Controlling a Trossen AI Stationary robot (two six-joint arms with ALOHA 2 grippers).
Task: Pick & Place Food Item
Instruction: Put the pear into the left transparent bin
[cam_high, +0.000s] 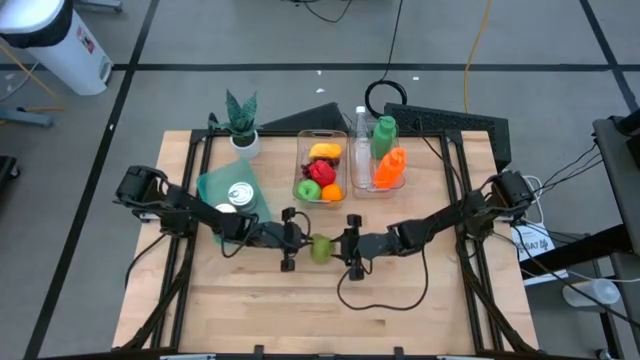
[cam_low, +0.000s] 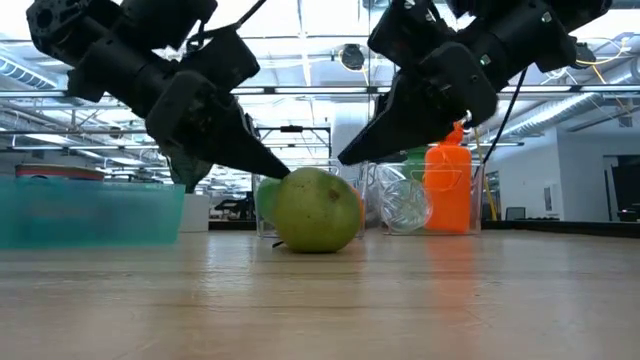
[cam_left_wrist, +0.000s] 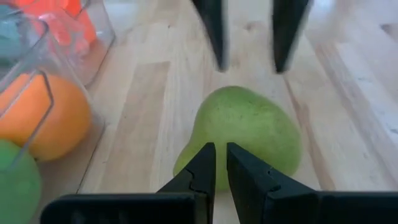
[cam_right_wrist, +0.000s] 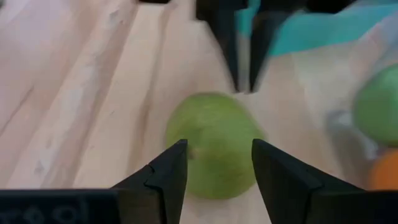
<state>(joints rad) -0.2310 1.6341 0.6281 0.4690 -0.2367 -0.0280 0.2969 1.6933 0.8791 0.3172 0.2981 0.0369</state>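
Observation:
A green pear (cam_high: 321, 248) rests on its side on the wooden table, midway between my two grippers. My left gripper (cam_high: 305, 243) comes from the table's left, slanting down, shut, with its tips at the pear's upper left side (cam_low: 292, 182). My right gripper (cam_high: 338, 247) comes from the table's right, slanting down and open. In the right wrist view its two fingers (cam_right_wrist: 177, 158) stand on either side of the pear's near end (cam_right_wrist: 214, 143). In the low view its tips (cam_low: 345, 158) hang just above the pear's upper right, a small gap showing. My left gripper touches the pear with its shut fingertips (cam_left_wrist: 208, 158) on the pear's upper side facing the table's left (cam_left_wrist: 219, 132). The fingers slant down from the left. The pear lies on the table.
Behind the pear stands a clear bin of fruit (cam_high: 320, 168) and, to its right, a clear bin with bottles (cam_high: 380, 160). A teal container with a can (cam_high: 228, 190) and a potted plant (cam_high: 242, 125) stand at the far left. The near half of the table has free room.

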